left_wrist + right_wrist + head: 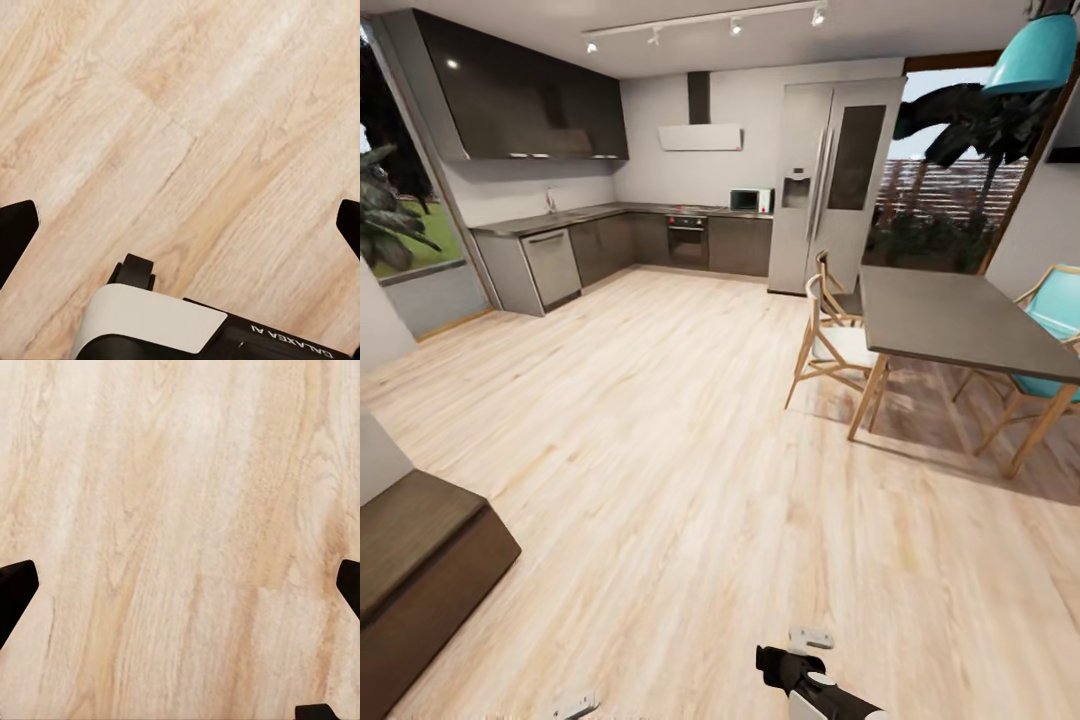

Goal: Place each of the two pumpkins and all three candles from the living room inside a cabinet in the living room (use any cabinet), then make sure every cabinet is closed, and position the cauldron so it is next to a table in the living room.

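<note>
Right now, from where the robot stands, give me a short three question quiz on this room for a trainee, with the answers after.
1. True or false: the refrigerator stands beside the window with the slatted fence outside.
2. Which colour is the chair on the far side of the dining table? A) teal B) red C) black
3. Fill in: both wrist views look down on a pale ____ floor.

Key: 1 true. 2 A. 3 wood. In each wrist view the two dark fingertips sit at opposite edges, so the left pincer and the right pincer are open and hold nothing.
</note>
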Robot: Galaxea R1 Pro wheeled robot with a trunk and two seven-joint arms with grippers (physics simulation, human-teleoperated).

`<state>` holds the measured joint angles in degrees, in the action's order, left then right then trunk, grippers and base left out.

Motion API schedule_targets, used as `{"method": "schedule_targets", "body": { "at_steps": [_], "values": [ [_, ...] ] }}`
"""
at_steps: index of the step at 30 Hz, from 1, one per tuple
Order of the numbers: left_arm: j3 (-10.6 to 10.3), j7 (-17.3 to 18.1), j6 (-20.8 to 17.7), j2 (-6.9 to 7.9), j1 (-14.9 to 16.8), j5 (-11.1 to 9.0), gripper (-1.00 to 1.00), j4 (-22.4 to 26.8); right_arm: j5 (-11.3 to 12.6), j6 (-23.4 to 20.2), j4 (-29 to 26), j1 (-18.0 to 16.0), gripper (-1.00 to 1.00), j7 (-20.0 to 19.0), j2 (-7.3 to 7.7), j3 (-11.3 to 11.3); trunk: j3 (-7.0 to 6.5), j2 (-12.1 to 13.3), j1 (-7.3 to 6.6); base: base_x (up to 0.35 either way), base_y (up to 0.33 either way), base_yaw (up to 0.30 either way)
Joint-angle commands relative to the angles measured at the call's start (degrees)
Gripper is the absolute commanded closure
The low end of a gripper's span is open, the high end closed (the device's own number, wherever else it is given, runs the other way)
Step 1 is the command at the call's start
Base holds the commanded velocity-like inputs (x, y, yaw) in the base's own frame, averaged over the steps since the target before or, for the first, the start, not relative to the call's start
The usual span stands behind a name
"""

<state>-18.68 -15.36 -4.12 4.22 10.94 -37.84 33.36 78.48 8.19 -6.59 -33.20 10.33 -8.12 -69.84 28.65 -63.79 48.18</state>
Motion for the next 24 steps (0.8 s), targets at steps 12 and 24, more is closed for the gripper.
{"method": "schedule_targets", "body": {
  "at_steps": [12, 24],
  "values": [
    [-0.48, -0.54, -0.19, 0.03, 0.04, -0.48, -1.00, 0.13, 0.45, 0.32, -0.09, -0.03, -1.00, 0.31, 0.01, -0.48, 0.06, -0.04, 0.00, 0.000, 0.000, 0.292],
    [-0.48, -0.54, -0.19, -0.82, 0.04, -0.43, -1.00, 0.13, 0.45, 0.36, -0.09, -0.03, -1.00, 0.31, -0.05, -0.54, 0.06, -0.04, 0.00, 0.000, 0.000, 0.292]
  ]
}}
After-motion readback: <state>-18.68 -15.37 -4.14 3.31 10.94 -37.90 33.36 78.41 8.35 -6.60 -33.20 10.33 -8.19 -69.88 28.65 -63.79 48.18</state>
